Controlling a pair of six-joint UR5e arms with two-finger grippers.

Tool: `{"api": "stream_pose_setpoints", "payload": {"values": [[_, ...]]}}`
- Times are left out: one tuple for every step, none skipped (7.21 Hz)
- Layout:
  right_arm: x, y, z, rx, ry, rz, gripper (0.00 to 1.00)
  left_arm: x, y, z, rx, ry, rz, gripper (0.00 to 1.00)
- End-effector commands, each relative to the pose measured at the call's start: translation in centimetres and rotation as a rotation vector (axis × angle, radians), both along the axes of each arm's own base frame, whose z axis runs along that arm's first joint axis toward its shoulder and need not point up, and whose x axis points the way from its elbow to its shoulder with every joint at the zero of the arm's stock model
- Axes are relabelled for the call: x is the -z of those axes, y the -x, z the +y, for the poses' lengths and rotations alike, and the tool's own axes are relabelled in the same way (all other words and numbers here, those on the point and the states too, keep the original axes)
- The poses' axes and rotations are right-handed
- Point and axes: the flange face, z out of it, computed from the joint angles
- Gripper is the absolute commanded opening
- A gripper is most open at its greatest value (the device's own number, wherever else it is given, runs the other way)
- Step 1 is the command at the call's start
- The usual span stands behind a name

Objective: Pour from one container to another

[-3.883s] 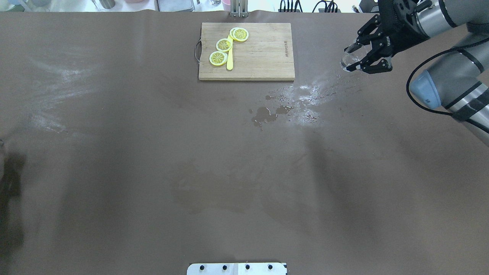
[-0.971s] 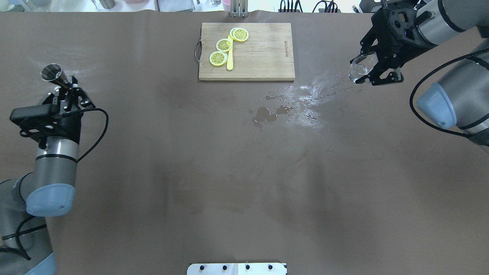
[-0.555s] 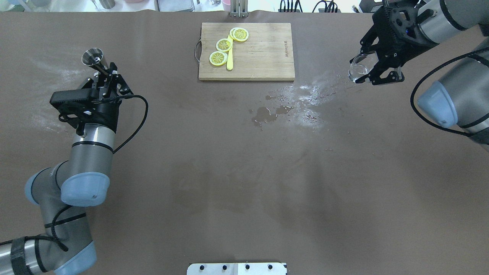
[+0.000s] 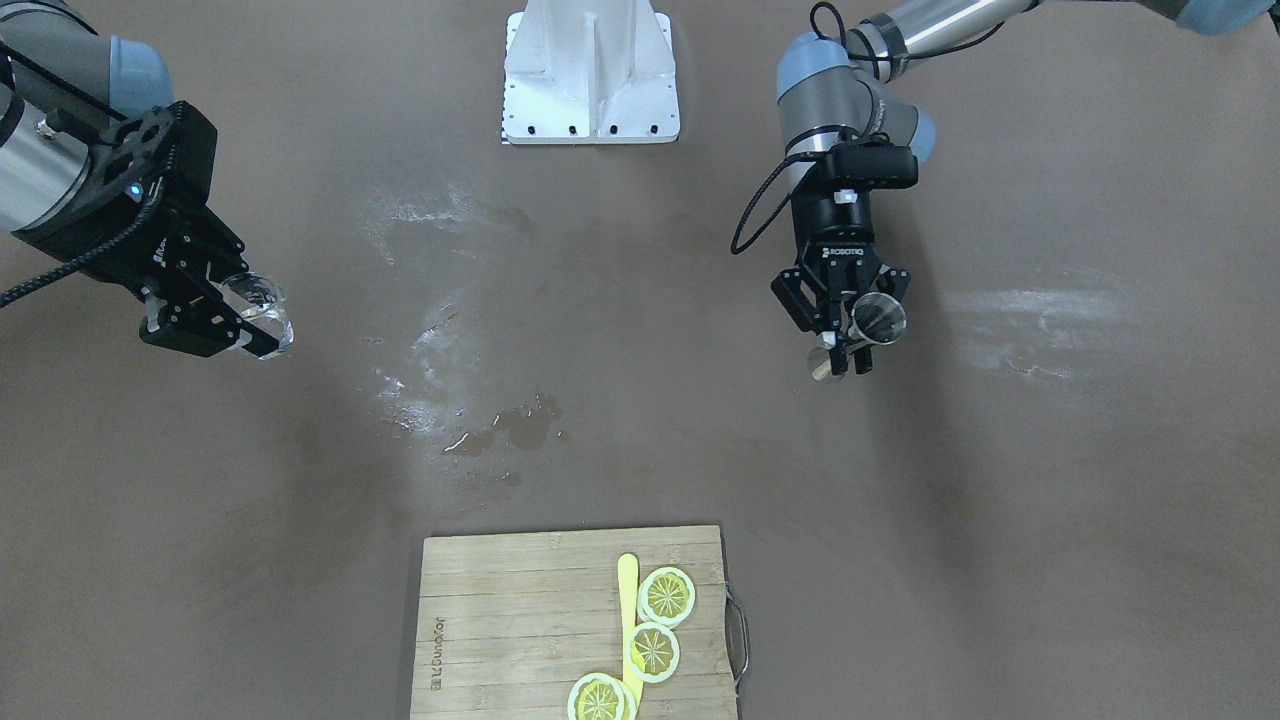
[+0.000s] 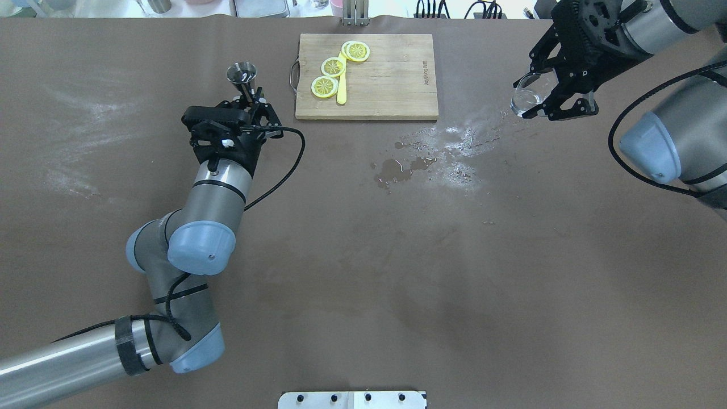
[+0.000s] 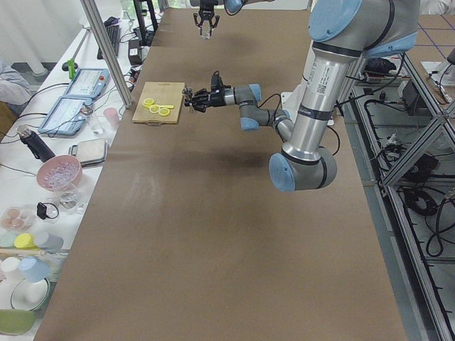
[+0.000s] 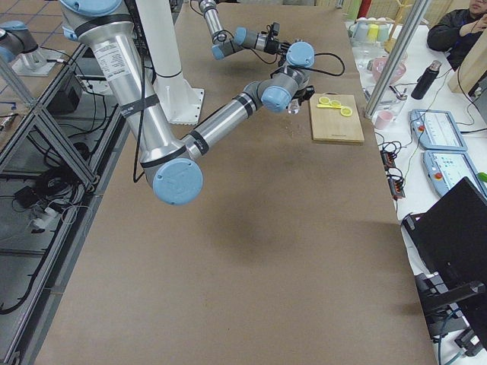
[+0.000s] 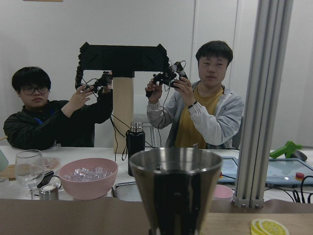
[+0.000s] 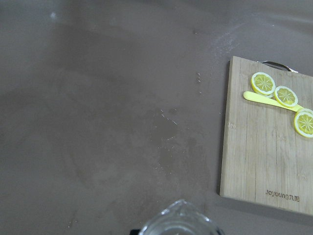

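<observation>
The steel jigger [image 5: 241,73] is held in the air left of the cutting board, my left gripper [image 5: 248,97] shut on its narrow waist. From the front the jigger [image 4: 880,317] leans in that gripper [image 4: 848,350], open mouth up. It stands at the bottom middle of the left wrist view as a jigger [image 8: 176,191] seen close. At the far right my right gripper [image 5: 528,94] is shut on the clear glass cup [image 5: 522,100], lifted off the table. The front view shows the glass cup [image 4: 265,305] tilted in the right gripper [image 4: 250,315]. Its rim is the glass cup [image 9: 178,223] at the bottom of the right wrist view.
A wooden cutting board [image 5: 392,85] with lemon slices [image 5: 333,66] and a yellow knife [image 5: 341,91] lies at the back middle. A wet puddle [image 5: 397,169] and white streaks mark the brown table between the arms. Two people [image 8: 210,107] sit beyond the far edge.
My left arm has swept in from the table's left edge toward the cutting board, carrying the jigger. The right gripper has stayed at the far right with the cup, shifting only slightly.
</observation>
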Motion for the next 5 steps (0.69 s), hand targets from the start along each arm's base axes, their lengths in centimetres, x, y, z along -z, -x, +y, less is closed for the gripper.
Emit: {"api": "stream_pose_setpoints", "payload": {"values": [[3.4,0.1,-1.4,-0.004,0.024,0.035,0.0,6.4,-5.4,-2.5,-0.082,-0.081,-0.035,0.0],[4.7,0.3,-1.8,-0.001,0.018,0.059,0.0,7.6,-6.6,-3.3,-0.122,-0.086,-0.042,0.0],[5.8,0.4,-2.3,0.015,-0.012,0.086,0.0,8.9,-6.7,-3.4,-0.127,-0.094,-0.028,0.0],[6.8,0.5,-2.6,0.03,-0.022,0.111,0.0,10.0,-8.3,-4.3,-0.157,-0.092,-0.03,0.0],[7.8,0.6,-2.9,0.048,-0.04,0.142,0.0,11.9,-9.3,-5.2,-0.205,-0.102,-0.015,0.0]]}}
